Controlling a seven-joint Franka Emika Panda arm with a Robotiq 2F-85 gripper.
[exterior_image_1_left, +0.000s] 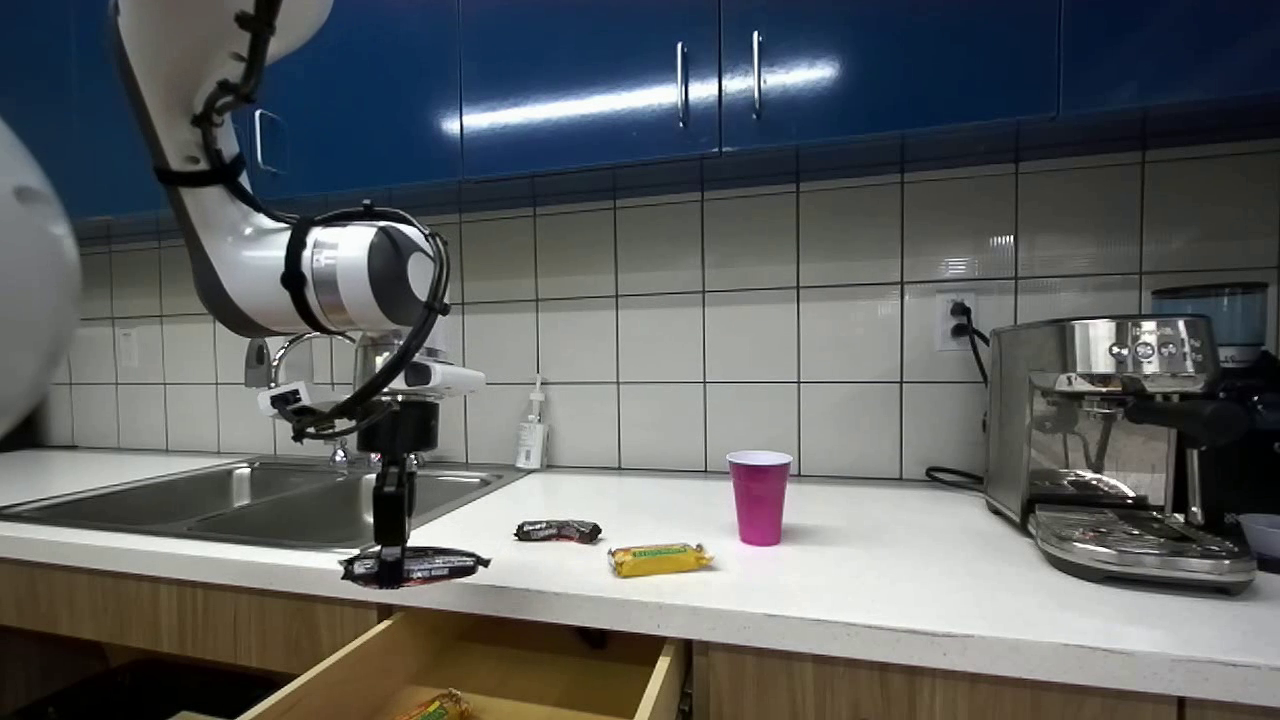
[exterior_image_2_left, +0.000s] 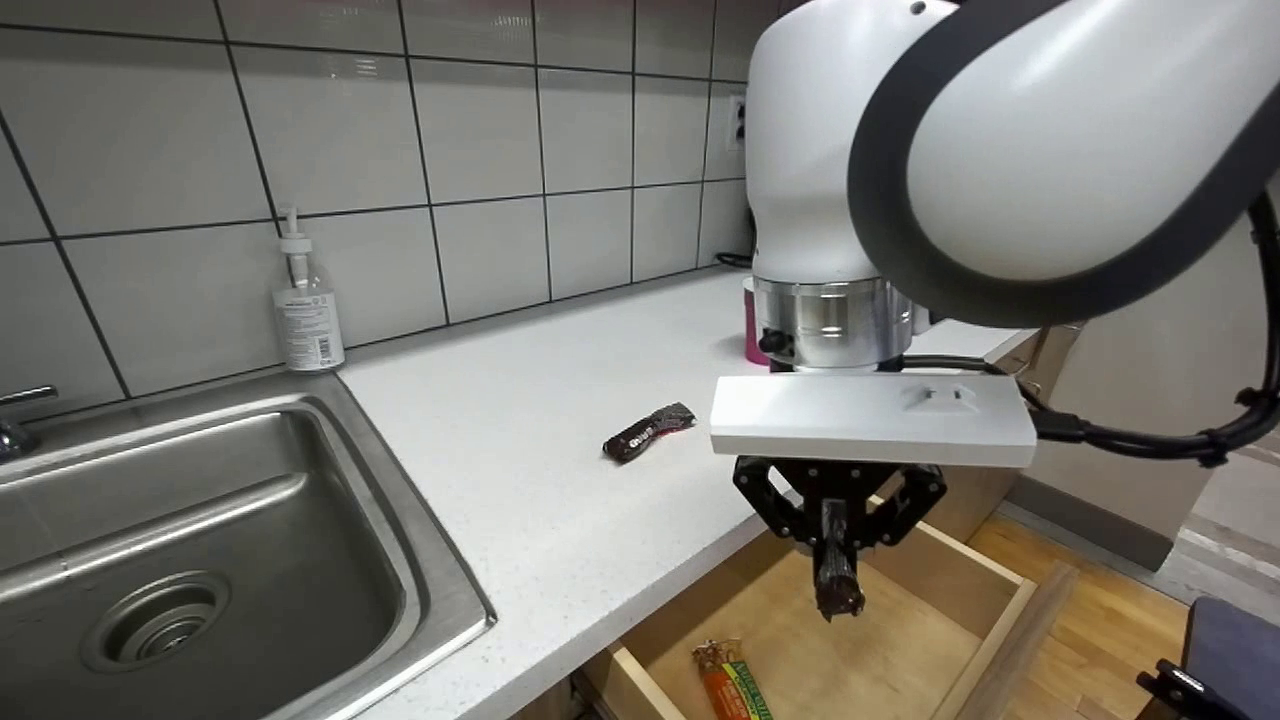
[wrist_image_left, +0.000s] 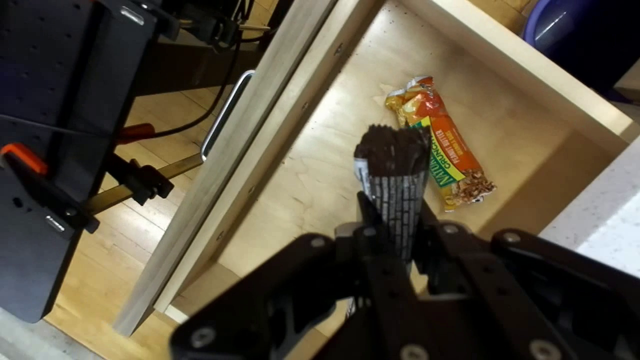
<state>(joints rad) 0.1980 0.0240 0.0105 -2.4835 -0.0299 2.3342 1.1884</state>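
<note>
Wrist view: and there the gripper (wrist_image_left: 396, 215) was, clamped on a dark-wrapped bar (wrist_image_left: 392, 157) out over the pulled-out drawer (wrist_image_left: 310, 182)! The bar's crimped free end pointed near 12 o'clock, long axis 12 to 6. An orange-wrapped bar (wrist_image_left: 452, 145) lay inside at 2 o'clock. In an exterior view, the dark-wrapped bar (exterior_image_1_left: 440, 566) stretched near-level, 9 to 3.

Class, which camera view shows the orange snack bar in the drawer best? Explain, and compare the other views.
The wrist view: the orange snack bar shows nearly whole, with readable lettering, though the held dark bar covers part of one side. In both exterior views the picture's bottom edge cuts it off, leaving only part visible.
</note>
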